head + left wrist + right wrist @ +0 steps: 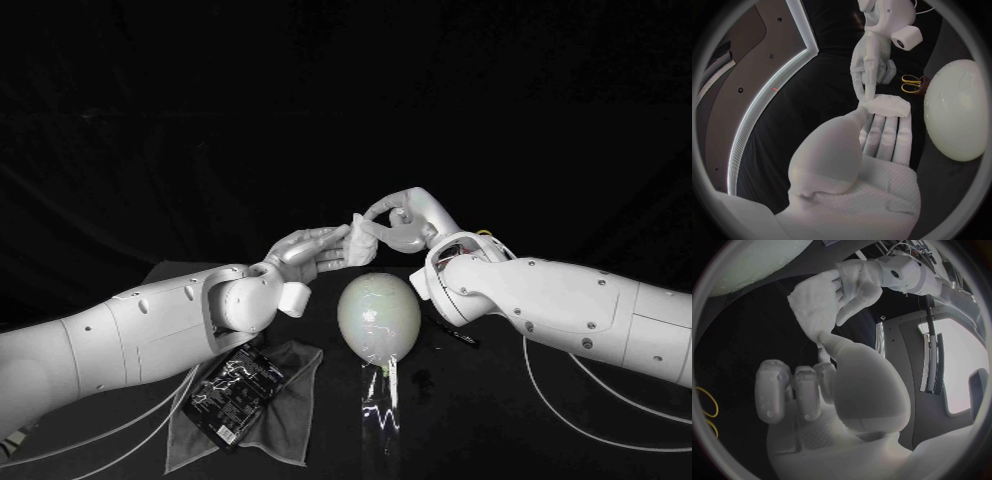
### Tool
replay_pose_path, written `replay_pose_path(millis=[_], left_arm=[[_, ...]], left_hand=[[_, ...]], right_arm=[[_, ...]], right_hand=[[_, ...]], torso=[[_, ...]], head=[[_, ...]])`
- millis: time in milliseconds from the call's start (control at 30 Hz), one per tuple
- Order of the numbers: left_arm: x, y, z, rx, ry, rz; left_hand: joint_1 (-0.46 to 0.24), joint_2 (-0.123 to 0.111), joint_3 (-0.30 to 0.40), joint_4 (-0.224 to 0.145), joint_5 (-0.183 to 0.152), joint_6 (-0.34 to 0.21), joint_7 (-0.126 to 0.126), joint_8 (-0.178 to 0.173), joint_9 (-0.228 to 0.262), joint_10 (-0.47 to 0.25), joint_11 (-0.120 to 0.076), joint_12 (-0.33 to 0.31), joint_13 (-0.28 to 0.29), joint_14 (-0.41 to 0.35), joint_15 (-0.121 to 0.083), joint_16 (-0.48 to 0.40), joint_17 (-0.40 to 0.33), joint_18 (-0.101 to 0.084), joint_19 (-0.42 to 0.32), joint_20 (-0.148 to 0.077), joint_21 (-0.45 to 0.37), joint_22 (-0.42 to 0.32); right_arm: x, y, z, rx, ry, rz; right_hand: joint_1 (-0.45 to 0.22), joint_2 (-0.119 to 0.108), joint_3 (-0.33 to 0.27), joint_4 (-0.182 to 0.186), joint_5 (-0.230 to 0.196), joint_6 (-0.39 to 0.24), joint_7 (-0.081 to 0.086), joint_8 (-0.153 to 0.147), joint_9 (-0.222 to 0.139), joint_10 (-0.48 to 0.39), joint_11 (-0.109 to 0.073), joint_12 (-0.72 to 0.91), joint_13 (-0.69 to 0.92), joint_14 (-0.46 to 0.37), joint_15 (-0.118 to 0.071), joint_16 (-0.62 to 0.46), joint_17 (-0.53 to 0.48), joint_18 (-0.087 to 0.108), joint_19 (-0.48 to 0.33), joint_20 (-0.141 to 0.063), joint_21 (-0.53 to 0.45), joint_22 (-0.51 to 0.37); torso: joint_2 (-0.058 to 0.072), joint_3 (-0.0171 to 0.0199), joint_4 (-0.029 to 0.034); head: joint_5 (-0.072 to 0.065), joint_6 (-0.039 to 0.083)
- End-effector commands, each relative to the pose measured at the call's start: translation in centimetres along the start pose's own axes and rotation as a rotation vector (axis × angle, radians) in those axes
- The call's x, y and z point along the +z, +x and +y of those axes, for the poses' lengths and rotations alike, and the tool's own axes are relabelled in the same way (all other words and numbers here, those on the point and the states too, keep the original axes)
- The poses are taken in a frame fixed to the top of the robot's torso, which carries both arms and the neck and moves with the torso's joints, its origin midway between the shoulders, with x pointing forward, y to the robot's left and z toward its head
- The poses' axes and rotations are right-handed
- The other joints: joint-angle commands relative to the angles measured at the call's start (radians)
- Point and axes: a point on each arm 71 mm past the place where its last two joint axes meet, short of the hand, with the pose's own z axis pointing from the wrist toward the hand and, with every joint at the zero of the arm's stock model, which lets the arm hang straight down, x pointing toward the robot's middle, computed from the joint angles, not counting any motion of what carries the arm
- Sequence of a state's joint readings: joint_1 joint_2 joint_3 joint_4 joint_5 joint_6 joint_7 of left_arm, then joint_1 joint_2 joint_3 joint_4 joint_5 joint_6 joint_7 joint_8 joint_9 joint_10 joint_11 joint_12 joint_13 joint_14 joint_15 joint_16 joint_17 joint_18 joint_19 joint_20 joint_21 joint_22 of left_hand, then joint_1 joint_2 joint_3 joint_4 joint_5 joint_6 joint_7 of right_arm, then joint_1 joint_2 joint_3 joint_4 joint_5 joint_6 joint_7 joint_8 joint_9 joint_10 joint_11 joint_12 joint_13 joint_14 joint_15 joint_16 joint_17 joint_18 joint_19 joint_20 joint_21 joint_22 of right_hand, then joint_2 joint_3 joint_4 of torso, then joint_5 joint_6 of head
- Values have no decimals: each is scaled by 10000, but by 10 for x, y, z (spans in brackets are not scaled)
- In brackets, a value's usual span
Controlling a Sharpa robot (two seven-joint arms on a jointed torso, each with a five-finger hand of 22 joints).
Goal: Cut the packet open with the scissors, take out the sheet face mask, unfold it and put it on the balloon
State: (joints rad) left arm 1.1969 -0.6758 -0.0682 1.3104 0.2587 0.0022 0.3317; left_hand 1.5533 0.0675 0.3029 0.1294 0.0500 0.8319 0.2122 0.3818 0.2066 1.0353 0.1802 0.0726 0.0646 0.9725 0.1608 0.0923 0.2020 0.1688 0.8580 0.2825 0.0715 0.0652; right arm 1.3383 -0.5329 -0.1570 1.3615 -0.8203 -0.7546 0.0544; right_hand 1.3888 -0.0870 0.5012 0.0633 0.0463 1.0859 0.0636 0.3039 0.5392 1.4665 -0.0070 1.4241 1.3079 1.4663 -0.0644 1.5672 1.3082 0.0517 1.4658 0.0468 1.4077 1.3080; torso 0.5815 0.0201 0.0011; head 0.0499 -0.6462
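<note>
The folded white sheet mask (364,236) is held in the air above and behind the pale balloon (379,315). My left hand (309,250) holds one side of it; in the left wrist view the mask (889,106) lies on that hand's fingertips (882,135) with the thumb against it. My right hand (402,220) pinches the other edge; the right wrist view shows the mask (813,307) hanging between my right hand (826,390) and my left hand (858,282). The cut black packet (235,386) lies at the front left. The yellow-handled scissors (910,84) lie beside the balloon (957,110).
The packet rests on a grey cloth (281,420) near the table's front left. A strip of clear, shiny film (381,400) trails from the balloon's base toward the front edge. White cables (599,420) hang under my right arm.
</note>
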Motion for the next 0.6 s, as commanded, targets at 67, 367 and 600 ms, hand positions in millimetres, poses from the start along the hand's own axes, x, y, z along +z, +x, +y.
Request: replay_pose_path(millis=[67,367,600], left_arm=[[0,3,-3,-62,404,343],[0,2,-3,-23,322,266],[0,-1,-1,164,-30,-14]], left_hand=[[8,-157,370,-5,-10,120,144,100,38,183,-35,12,-20,21,-101,-54,-28,161,109,9,60,12],[-117,-499,872,-35,-13,173,135,200,69,319,-54,-55,-25,75,-114,-78,-58,165,285,-15,108,23],[-652,-1089,756,228,-29,66,251,137,26,218,44,-103,-30,30,-55,-132,-87,153,171,17,73,3]], right_arm=[[0,1,1,3,-64,163],[0,1,1,3,-90,85],[-1,-1,2,79,-146,-173]], right_hand=[[-84,20,51,10,25,-39,-17,32,685,531,-61,58,1768,1045,-64,36,2626,-155,234,-60,3,2150],[-84,20,51,10,25,-39,-17,32,685,531,-61,58,1768,1045,-64,36,2626,-155,234,-60,3,2150],[-111,15,87,-4,25,-52,-19,61,707,539,-63,77,1781,1045,-65,36,2626,-160,246,-60,29,2157]], torso=[[8,2,-4],[1,4,-4],[3,5,-2]], head=[[1,-17],[2,-20],[-10,-2]])
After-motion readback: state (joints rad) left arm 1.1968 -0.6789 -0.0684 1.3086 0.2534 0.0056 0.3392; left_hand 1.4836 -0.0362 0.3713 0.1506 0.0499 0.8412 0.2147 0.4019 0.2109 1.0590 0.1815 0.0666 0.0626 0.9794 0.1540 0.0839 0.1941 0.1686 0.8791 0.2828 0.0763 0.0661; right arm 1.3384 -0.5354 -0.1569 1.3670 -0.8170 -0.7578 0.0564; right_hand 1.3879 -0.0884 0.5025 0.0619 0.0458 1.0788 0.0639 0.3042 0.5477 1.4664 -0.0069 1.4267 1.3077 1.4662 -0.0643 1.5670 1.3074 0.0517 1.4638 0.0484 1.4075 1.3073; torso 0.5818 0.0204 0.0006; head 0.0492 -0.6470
